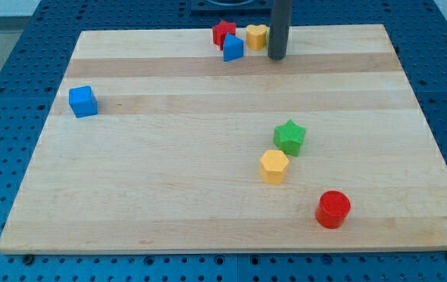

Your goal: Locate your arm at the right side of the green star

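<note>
While my tip [276, 57] rests near the surface's [168, 172] top edge, just right of the yellow heart [256, 36], the approach has barely begun. There are no fingers, only a bare rod. The green star [290, 137] lies well below my tip. Next I judge a sweep down, staying right of it. The yellow hexagon [274, 166] and red cylinder [333, 209] sit lower, off that path.

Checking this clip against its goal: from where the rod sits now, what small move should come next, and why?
Probably slide my tip toward the view's bottom, drifting slightly to the view's right. It now sits near the view's top beside the yellow heart, far from the green star. The board to the star's right looks open, and that path seems to pass no block.
</note>
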Action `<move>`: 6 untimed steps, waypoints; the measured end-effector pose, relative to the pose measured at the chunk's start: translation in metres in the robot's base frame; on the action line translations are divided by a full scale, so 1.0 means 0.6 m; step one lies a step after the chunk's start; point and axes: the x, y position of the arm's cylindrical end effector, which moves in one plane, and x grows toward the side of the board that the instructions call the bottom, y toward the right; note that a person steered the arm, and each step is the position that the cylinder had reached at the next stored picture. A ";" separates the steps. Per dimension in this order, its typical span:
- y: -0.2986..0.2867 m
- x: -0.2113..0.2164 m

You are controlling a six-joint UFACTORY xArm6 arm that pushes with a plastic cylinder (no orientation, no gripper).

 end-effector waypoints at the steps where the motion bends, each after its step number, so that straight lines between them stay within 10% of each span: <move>1: 0.012 0.014; 6: 0.172 0.368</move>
